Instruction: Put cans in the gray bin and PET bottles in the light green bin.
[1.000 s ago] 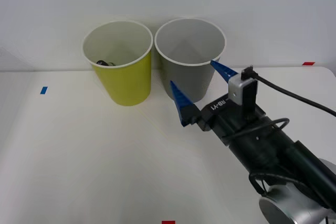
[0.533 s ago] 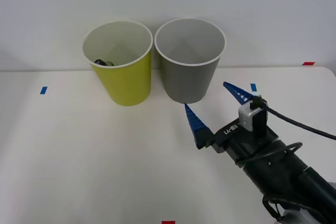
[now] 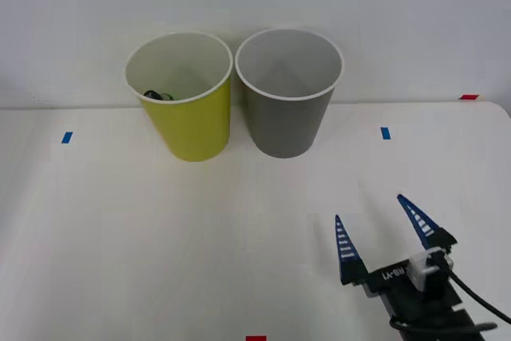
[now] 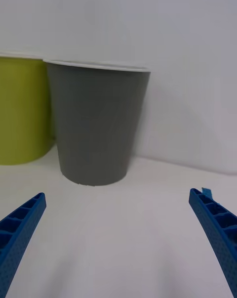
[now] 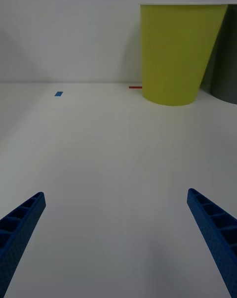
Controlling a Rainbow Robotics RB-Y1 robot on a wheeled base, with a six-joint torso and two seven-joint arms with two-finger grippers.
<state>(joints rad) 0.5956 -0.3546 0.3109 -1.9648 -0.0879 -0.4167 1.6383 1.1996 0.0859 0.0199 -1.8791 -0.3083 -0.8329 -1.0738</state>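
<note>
Hovering right gripper [image 3: 383,233] spread empty, gray bin [image 3: 287,121] well beyond

We can make out one piece of lettering: white characters on the black body of the right gripper [image 3: 389,233], just behind its blue fingers, in the front view. They seem to read "RB-Y1", though too small to be sure. We find nothing else legible on either bin or the surface.
</note>
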